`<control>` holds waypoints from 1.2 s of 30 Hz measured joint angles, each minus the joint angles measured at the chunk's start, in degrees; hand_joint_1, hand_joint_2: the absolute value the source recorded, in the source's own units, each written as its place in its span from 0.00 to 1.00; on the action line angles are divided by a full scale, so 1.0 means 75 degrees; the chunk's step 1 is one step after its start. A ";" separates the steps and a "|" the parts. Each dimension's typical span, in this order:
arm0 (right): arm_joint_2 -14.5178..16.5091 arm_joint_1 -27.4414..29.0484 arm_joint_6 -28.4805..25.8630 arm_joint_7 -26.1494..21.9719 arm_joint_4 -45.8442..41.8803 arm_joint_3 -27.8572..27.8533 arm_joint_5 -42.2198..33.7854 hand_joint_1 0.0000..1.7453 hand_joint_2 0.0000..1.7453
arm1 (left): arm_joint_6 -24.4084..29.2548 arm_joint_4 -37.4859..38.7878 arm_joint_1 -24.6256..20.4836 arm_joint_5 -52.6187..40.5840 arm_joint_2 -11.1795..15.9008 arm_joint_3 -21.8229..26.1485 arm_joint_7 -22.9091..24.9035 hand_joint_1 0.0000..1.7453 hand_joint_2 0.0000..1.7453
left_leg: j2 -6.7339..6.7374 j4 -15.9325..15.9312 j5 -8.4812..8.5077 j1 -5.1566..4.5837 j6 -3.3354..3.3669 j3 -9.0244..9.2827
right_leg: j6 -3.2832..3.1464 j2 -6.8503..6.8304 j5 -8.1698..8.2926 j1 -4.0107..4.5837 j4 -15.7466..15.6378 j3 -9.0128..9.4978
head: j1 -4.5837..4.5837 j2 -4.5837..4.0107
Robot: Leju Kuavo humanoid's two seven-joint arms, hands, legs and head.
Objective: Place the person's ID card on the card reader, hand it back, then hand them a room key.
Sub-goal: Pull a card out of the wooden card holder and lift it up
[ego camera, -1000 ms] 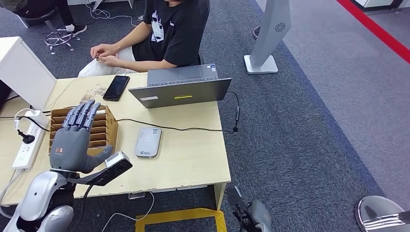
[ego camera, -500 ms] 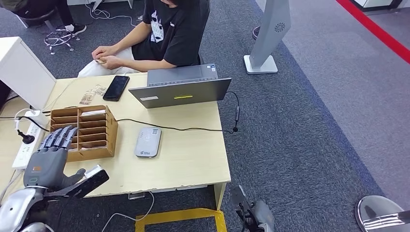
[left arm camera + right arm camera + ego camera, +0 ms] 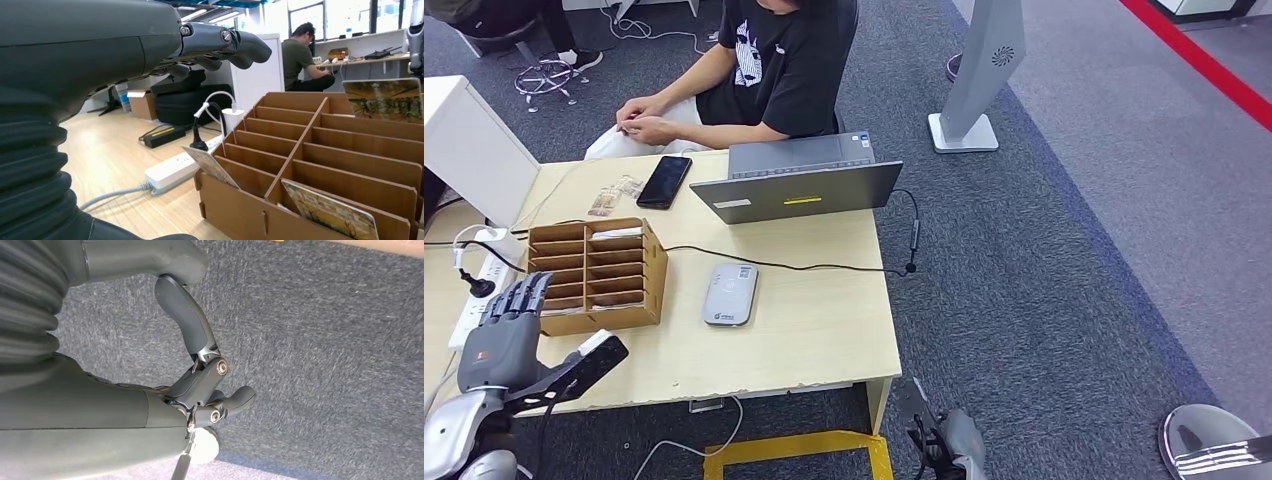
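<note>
- Down at the near-left corner of the pale wooden surface [image 3: 804, 330], the robot's grey left hand [image 3: 499, 335] hovered beside the brown cardboard slotted card box [image 3: 594, 275], fingers [image 3: 519, 298] stretched out and apart, holding nothing.
- Right hand [image 3: 200, 390] hung low over the dark grey carpet, fingers loosely curled in on nothing as far as I could tell.
- Small white-grey card reader [image 3: 729, 293] sat mid-surface with no card lying on it.
- Person in the black T-shirt [image 3: 774, 60] across the surface had both hands together, maybe fiddling with something small. Too tiny to say if that was the ID card.
- My read: the card-reader step hadn't started, since the robot had no card in hand.
- Next move probably calls for the left hand to go forward, palm ready, to take the card once offered, then lay it flat on the reader.
- Room keys looked like the picture cards [image 3: 330, 212] tucked in the box slots, so that part comes later.
</note>
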 joint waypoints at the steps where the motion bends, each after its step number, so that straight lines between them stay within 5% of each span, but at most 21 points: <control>1: 0.0001 -0.0003 -0.0011 -0.0043 0.0037 0.0001 -0.0027 0.00 1.00 | 0.0083 0.0126 0.0005 0.0005 -0.0059 0.0060 -0.0069 0.00 1.00 | 0.0000 0.0000 0.0000 0.0000 0.0000 0.0000 | 0.0000 0.0000 0.0000 0.0000 0.0000 0.0000 | 0.0000 0.0000; 20: 0.0066 -0.0284 -0.0084 -0.0257 0.0479 0.0250 -0.0251 0.00 1.00 | 0.0310 0.1485 -0.0554 -0.0325 -0.1017 0.0350 -0.0563 0.00 1.00 | 0.0000 0.0002 0.0001 0.0000 0.0000 0.0001 | 0.0000 -0.0002 0.0001 0.0000 0.0000 -0.0001 | 0.0000 0.0000; 36: 0.0109 -0.0417 -0.0127 -0.0431 0.0815 0.0468 -0.0463 0.00 1.00 | 0.0263 0.2221 -0.1261 -0.0537 -0.1184 0.0070 -0.0619 0.00 1.00 | 0.0001 0.0001 0.0000 0.0000 0.0000 0.0000 | -0.0001 0.0000 0.0001 0.0000 0.0000 -0.0003 | 0.0000 0.0000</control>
